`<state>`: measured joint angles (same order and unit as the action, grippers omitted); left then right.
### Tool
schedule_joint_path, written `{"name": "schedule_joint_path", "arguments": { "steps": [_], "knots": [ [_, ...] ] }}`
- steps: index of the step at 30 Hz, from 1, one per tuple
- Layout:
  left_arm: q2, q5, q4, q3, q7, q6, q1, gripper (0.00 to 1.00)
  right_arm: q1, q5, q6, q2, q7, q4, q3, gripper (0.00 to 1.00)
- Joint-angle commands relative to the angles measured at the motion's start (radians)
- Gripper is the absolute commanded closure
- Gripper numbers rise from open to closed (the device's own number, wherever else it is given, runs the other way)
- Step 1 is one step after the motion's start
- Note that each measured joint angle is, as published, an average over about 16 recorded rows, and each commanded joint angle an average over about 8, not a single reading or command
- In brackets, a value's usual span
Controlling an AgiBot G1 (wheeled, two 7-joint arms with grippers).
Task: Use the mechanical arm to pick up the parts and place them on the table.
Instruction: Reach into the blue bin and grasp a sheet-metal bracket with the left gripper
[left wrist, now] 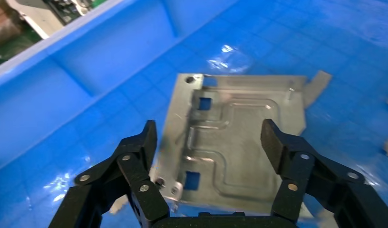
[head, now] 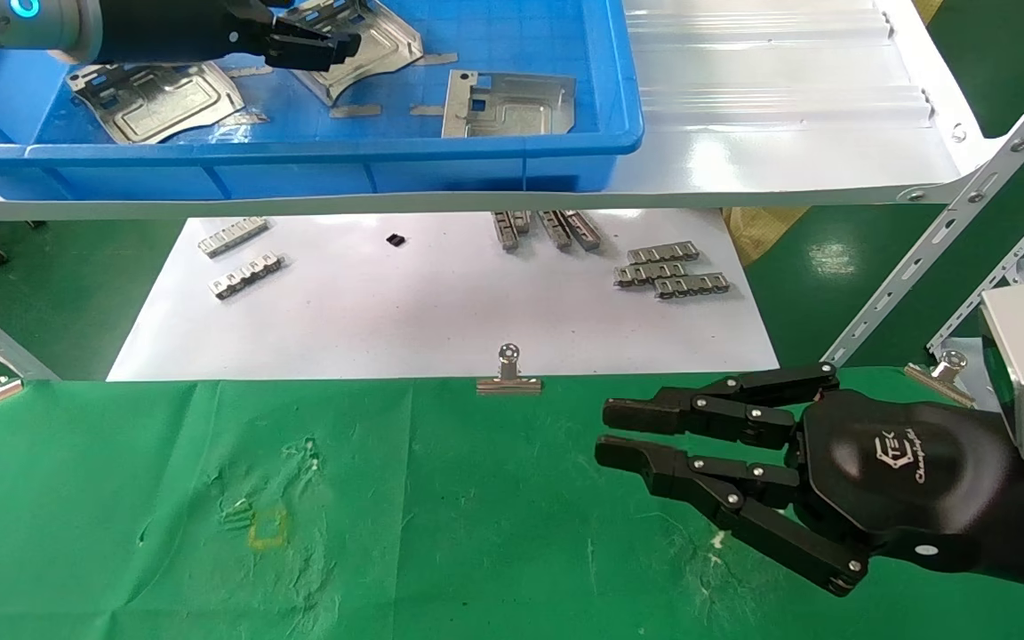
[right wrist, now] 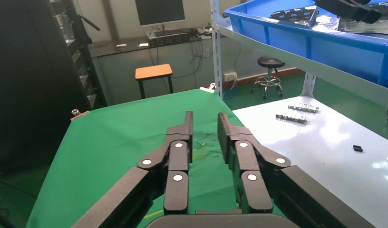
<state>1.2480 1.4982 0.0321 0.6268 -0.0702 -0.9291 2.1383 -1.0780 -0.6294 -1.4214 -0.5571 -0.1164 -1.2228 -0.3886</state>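
My left hand (left wrist: 208, 142) hangs inside the blue bin (head: 583, 142), fingers (left wrist: 142, 156) spread wide on either side of a plate (left wrist: 235, 142) lying flat beneath them; I hold nothing. Two more plates sit in the bin, one (head: 156, 98) just beside the hand and one (head: 512, 105) farther toward my right. My right hand (head: 636, 436) hovers over the green surface (head: 210, 498), fingers stretched out and empty, a clip (head: 508, 372) nearby at the surface's edge.
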Motion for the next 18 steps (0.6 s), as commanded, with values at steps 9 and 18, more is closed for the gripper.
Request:
{"name": "schedule_joint_path", "arguments": {
  "steps": [9,18],
  "knots": [
    [-0.020,-0.003,-0.016,-0.002,0.013,-0.047,0.015,1.00,0.000,0.000,0.000,0.000,0.000,0.000,0.000,0.00],
    [-0.036,-0.007,-0.027,-0.005,0.017,-0.051,0.015,1.00,0.000,0.000,0.000,0.000,0.000,0.000,0.000,0.00]
  ]
}}
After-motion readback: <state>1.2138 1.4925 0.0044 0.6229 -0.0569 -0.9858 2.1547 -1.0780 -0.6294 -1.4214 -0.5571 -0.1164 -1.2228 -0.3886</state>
